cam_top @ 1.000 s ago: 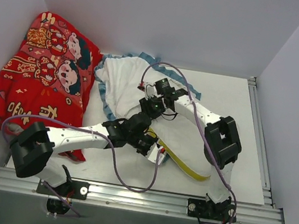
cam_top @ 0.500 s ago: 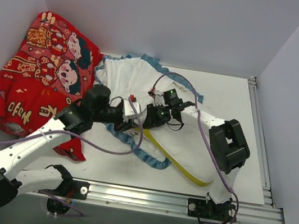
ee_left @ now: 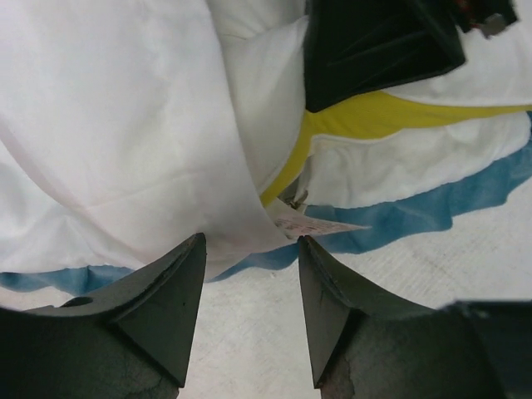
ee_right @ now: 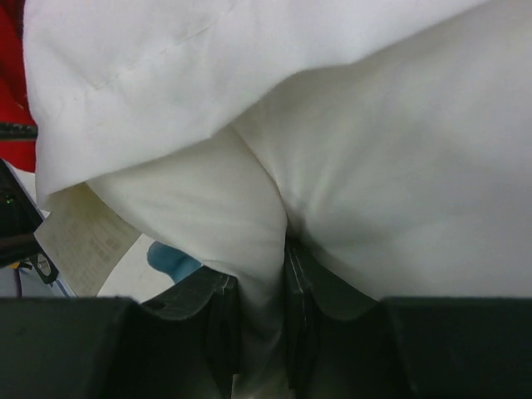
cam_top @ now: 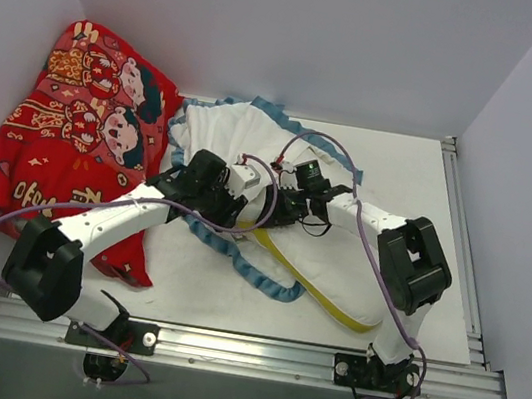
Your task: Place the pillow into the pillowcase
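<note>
The pillowcase lies crumpled behind the middle, white inside up, its blue ruffled trim trailing toward the front. The white pillow with yellow piping lies to its right, one end at the case's mouth. My left gripper is open well above the table, its fingertips at a hanging fold of the pillowcase, nothing between them. Yellow piping and a paper label lie ahead. My right gripper is shut on a fold of the pillow, under the pillowcase.
A red cartoon-figure cloth is heaped at the back left against the wall. The right arm's black body hangs close in front of the left gripper. White walls close in the table; a metal rail runs along its right edge.
My left gripper has opened and swung from the front of the pillow up to the case's mouth. The blue trim now lies spread toward the front. The right gripper keeps its grip.
</note>
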{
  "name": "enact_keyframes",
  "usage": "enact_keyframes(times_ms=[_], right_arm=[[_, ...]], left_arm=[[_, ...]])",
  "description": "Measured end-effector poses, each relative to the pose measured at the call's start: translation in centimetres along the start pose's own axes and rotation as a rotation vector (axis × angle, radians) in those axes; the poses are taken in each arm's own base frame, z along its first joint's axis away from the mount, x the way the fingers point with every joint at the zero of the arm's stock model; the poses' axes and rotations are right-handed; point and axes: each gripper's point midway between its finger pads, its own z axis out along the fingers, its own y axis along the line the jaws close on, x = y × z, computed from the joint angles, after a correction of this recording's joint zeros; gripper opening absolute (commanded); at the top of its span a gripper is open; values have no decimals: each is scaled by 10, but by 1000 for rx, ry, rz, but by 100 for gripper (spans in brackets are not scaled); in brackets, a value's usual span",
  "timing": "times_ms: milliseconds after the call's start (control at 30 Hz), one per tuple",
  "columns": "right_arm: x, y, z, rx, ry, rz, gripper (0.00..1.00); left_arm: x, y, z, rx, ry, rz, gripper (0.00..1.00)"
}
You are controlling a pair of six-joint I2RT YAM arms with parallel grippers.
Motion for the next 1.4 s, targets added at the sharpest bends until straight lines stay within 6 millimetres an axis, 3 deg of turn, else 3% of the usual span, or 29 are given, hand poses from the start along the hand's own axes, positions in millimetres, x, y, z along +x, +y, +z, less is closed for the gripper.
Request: enact_keyframes(times_ms=[233,533,767,1100,1233,1400], right_arm=[[2,-2,-3,15,-13,3,0],[2,-5,-5,30,-23,18,0],[2,-5,-5,31,-23,21,0],[2,-5,-5,33,-24,22,0],[3,-6,-6,38,-25,23,0],[3,-6,-6,39,-27,29,0]], left_arm=[[-14,12,21,-36,-12,-26,55],[-26,15,22,-50,-58,-40,55],[-35,18,18,-62,-95,-33,62],[-62,31,21,-116,-154,-23,59],[-62,36,29,-122,-138,-18,56],[-59,37,34,-119,-118,-1,62]])
